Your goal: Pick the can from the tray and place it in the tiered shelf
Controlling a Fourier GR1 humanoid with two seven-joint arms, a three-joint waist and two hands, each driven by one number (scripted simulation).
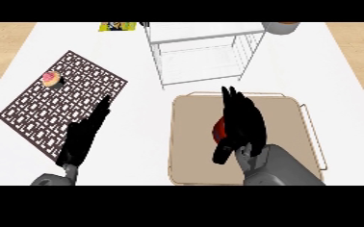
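Red can (217,129) on the tray (192,166), mostly hidden beneath the right hand (245,125); only its left side shows, beside the palm and behind the thumb. The fingers (235,103) are outstretched above it, unclosed, tips toward the shelf (202,53). Left hand (82,139): fingers straight, relaxed, over the mat's (64,91) edge.

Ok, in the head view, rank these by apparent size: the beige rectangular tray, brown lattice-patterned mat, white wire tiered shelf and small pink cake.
Largest: the beige rectangular tray.
Next: the white wire tiered shelf and the brown lattice-patterned mat, too alike to rank; the shelf's height also brings it nearer the camera.
Smallest: the small pink cake.
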